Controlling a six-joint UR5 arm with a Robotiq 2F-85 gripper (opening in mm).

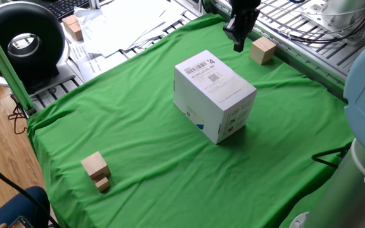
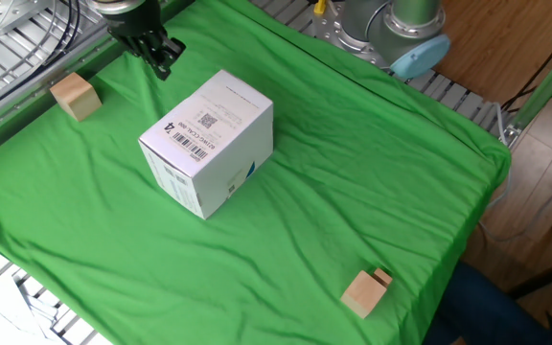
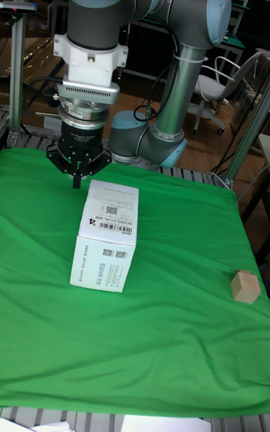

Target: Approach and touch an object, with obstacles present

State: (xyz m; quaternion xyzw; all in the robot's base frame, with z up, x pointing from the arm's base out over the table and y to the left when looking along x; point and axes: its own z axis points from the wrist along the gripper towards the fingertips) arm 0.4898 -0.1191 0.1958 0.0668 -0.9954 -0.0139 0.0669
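Note:
The small light-tan wooden cube (image 1: 262, 50) sits on the green cloth near its edge and is also seen in the other fixed view (image 2: 75, 97). My gripper (image 1: 237, 43) hangs point-down well above the table, higher than the cube and off to its side, not touching. Its fingers look pressed together with nothing held, as they do in the other fixed view (image 2: 164, 65) and the tall view (image 3: 77, 177). The white cardboard box (image 1: 214, 95) with barcode labels stands mid-table, close to the gripper (image 2: 209, 142) (image 3: 106, 235). The cube is outside the tall view.
A joined pair of tan blocks (image 1: 96, 170) lies at the opposite corner of the cloth (image 2: 365, 290) (image 3: 245, 286). Metal grating (image 1: 309, 31) borders the cloth beyond the cube. Papers (image 1: 125, 25) and a black round device (image 1: 21, 44) lie off the table edge.

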